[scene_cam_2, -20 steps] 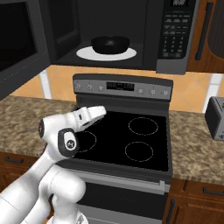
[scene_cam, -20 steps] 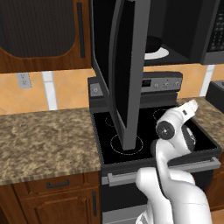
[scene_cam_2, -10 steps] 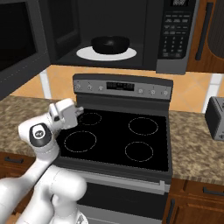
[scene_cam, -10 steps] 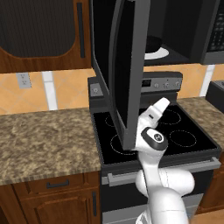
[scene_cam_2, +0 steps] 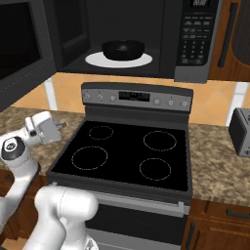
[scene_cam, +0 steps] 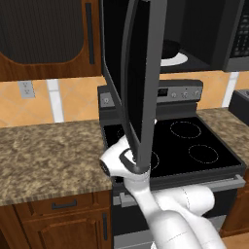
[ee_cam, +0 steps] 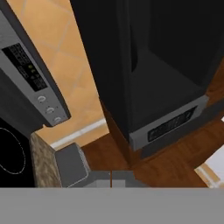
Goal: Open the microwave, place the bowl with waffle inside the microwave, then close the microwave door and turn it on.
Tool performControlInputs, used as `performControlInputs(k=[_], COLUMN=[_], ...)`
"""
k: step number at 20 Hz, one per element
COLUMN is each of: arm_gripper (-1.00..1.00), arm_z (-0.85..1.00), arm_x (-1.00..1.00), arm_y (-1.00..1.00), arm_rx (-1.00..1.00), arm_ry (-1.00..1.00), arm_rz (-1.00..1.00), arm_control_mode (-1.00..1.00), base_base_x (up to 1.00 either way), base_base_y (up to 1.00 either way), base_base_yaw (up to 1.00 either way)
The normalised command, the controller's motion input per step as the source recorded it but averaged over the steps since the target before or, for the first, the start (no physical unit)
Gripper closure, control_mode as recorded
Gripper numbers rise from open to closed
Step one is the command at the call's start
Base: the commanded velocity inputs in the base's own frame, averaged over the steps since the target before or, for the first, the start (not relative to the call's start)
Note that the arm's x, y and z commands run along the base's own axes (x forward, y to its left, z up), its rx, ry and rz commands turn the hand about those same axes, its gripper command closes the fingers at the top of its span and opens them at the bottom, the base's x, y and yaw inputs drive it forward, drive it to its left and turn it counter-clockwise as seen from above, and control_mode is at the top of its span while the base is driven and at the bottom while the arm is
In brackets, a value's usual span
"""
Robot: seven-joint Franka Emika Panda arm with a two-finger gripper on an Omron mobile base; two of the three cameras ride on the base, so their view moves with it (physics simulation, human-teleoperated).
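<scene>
The microwave point(scene_cam_2: 146, 29) stands open above the stove, its button panel point(scene_cam_2: 195, 39) on the right. The black bowl point(scene_cam_2: 123, 49) sits on the white turntable point(scene_cam_2: 97, 59) inside; it also peeks past the door in the left base view point(scene_cam: 171, 47). The waffle is hidden in the bowl's dark hollow. The microwave door point(scene_cam: 141, 87) is swung far out to the left point(scene_cam_2: 19, 53). My gripper point(scene_cam_2: 62, 125) is shut and empty, low at the stove's left front corner, below the open door, far from the bowl. In the hand view the fingertips point(ee_cam: 111, 178) press together.
The black stove top point(scene_cam_2: 122, 156) with its control panel point(scene_cam_2: 136, 96) lies below the microwave. Granite counters point(scene_cam: 48, 151) flank it, and a grey toaster point(scene_cam_2: 240, 132) stands on the right one. Wooden cabinets point(scene_cam: 44, 44) hang to the left.
The arm has swung left across the stove front, carrying the hand from the middle to the left corner under the open door. The gripper stays shut. Bowl and door are unmoved.
</scene>
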Motion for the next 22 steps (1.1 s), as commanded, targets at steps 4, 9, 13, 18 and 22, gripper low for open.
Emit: performControlInputs(k=[4, 9, 13, 18, 22], arm_gripper=[1.00, 1.00, 1.00, 1.00, 1.00], arm_z=[-0.09, -0.16, -0.17, 0.03, 0.32], arm_x=[-0.10, -0.26, -0.27, -0.48, -0.48], arm_y=[1.00, 1.00, 1.00, 0.90, 0.67], arm_rx=[-0.06, -0.05, -0.07, -0.01, 0.00], arm_ry=[-0.15, -0.22, -0.18, -0.23, -0.28], arm_rz=[-0.10, -0.10, -0.09, -0.08, -0.12], arm_control_mode=[-1.00, -1.00, -1.00, -1.00, -1.00], base_base_x=[0.00, 0.00, 0.00, 0.00, 0.00], base_base_y=[0.00, 0.00, 0.00, 0.00, 0.00], base_base_yaw=[0.00, 0.00, 0.00, 0.00, 0.00])
